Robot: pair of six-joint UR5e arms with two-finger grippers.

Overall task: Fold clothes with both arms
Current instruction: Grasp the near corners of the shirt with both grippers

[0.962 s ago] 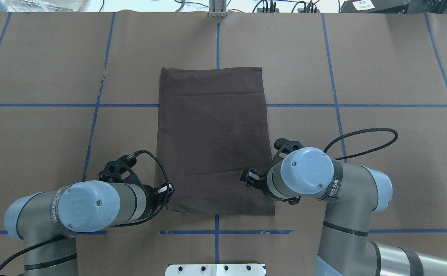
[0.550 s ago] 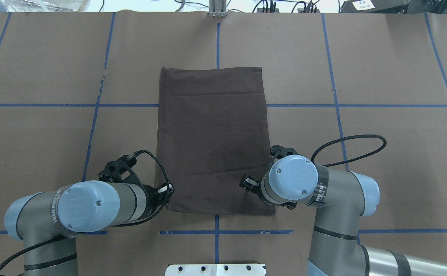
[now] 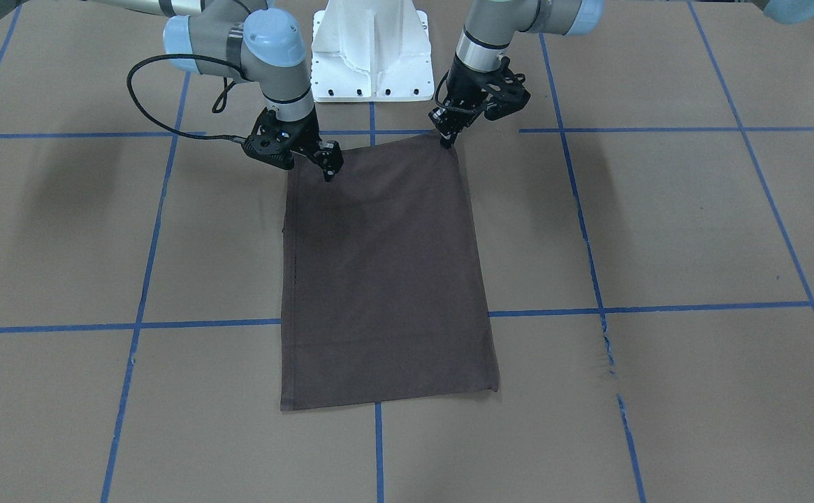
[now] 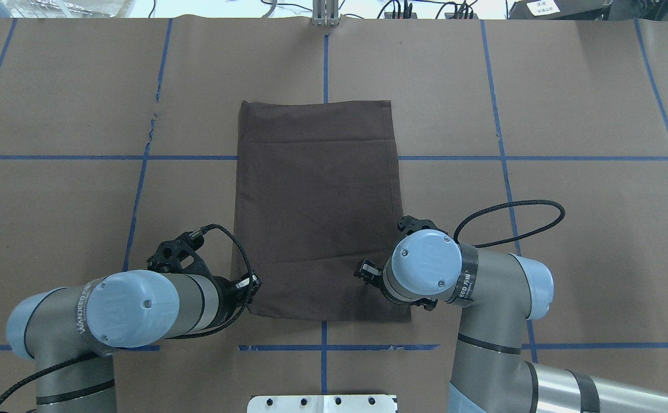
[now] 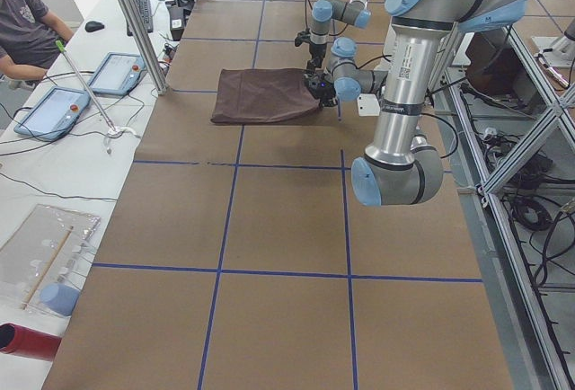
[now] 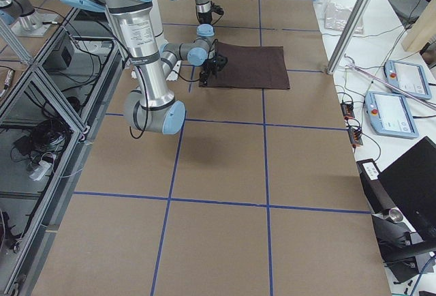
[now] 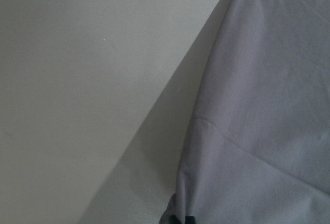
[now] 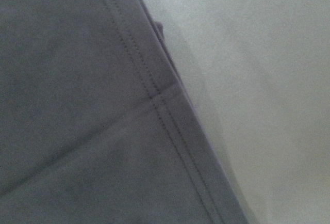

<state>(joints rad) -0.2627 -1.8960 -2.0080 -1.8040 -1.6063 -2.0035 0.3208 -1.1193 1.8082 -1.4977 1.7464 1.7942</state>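
The clothes are one dark brown T-shirt (image 4: 316,206) folded into a flat rectangle (image 3: 386,279) on the brown paper. My left gripper (image 4: 249,288) sits at the shirt's near left corner (image 3: 443,142), shut on the fabric. In the left wrist view, creases in the cloth (image 7: 268,105) run down to the dark fingertips (image 7: 180,219). My right gripper (image 4: 363,271) hovers just above the near right part (image 3: 328,173) and looks open. The right wrist view shows only the stitched hem (image 8: 160,105), with no fingers in it.
The white robot base (image 3: 372,49) stands just in front of the shirt's near edge. Blue tape lines (image 4: 325,57) grid the paper-covered table, with a small tear (image 4: 153,123) left of the shirt. A seated person (image 5: 22,22) and tablets (image 6: 402,78) are at a side bench.
My right arm has lowered its gripper over the shirt's near right part. The left arm and the shirt have stayed still.
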